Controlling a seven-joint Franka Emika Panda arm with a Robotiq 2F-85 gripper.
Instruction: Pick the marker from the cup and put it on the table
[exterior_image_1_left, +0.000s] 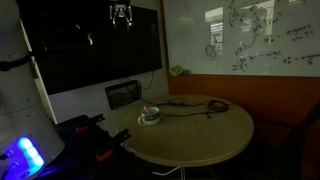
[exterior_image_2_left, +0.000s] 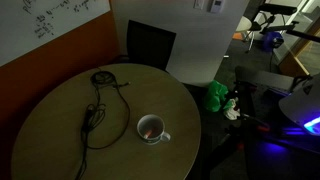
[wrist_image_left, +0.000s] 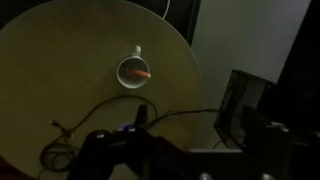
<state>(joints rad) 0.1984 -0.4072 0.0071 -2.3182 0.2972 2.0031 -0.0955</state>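
The pale cup (exterior_image_1_left: 149, 116) stands on the round tan table (exterior_image_1_left: 215, 132), near its edge; it shows in both exterior views (exterior_image_2_left: 151, 129). In the wrist view the cup (wrist_image_left: 131, 72) lies far below, with the orange-red marker (wrist_image_left: 142, 73) resting inside it across the rim. My gripper (exterior_image_1_left: 120, 15) hangs high above the table, well clear of the cup. Its two dark fingers (wrist_image_left: 200, 135) stand wide apart with nothing between them. The room is dim.
A black cable (exterior_image_2_left: 99, 108) (exterior_image_1_left: 196, 105) loops across the tabletop beside the cup. A black chair (exterior_image_2_left: 150, 45) stands at the table's far side. A green object (exterior_image_2_left: 216, 96) lies off the table. A whiteboard (exterior_image_1_left: 260, 35) and a dark screen (exterior_image_1_left: 90, 40) cover the wall.
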